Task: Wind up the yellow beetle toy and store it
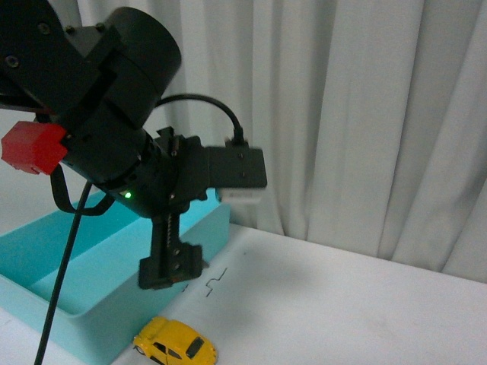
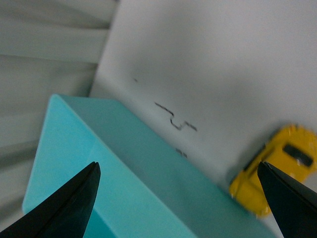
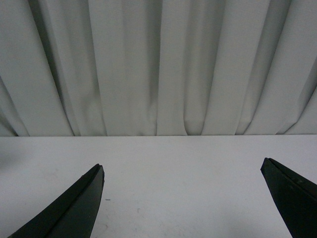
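Note:
The yellow beetle toy (image 1: 176,342) stands on the white table (image 1: 342,304), right against the outer wall of a teal bin (image 1: 46,258). My left gripper (image 1: 170,268) hangs above the bin's side wall, behind the toy, pointing down. In the left wrist view that gripper (image 2: 178,164) is open with nothing between its fingers. The blurred toy (image 2: 277,168) lies by one fingertip and the bin (image 2: 74,139) spans the gap. My right gripper (image 3: 182,163) is open over bare table, holding nothing.
A white curtain (image 1: 365,114) closes off the back of the table. A thin black squiggle mark (image 1: 215,279) sits on the table just beyond the toy. The left arm's cable (image 1: 65,266) hangs down in front of the bin.

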Controlling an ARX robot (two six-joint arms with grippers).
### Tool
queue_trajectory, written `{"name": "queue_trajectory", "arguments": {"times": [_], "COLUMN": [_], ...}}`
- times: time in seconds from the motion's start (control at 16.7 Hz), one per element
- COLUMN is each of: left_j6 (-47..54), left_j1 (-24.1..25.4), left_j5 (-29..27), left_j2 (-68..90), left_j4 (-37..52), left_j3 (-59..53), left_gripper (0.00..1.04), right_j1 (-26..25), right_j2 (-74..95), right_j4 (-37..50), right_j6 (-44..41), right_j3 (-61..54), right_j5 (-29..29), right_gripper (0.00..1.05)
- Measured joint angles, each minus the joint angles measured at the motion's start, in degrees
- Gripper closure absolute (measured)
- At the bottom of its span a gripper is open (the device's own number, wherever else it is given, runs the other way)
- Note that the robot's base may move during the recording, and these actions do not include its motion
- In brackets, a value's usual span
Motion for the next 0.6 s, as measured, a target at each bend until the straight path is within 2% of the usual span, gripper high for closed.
{"name": "queue_trajectory", "arguments": {"times": [0.18, 0.3, 0.42, 0.6], "left_j6": [13.8, 16.5, 13.1, 3.3], "left_j1": [-4.5, -6.2, -6.2, -6.1], "left_j5": [-6.2, -7.7, -9.7, -12.5], "left_j2": [2.8, 3.8, 5.3, 8.2], "left_j4": [-14.2, -15.1, -18.5, -16.3], "left_j3": [2.9, 3.1, 3.4, 2.8], "left_gripper": [0.07, 0.07, 0.07, 0.07], "right_j1": [0.0, 0.0, 0.0, 0.0], "right_j2": [0.0, 0.0, 0.0, 0.0], "right_j4": [0.0, 0.0, 0.0, 0.0], "right_j6": [0.0, 0.0, 0.0, 0.0], "right_j3": [0.0, 0.0, 0.0, 0.0], "right_j5": [0.0, 0.0, 0.0, 0.0], "right_gripper": [0.07, 0.07, 0.07, 0.07]}}
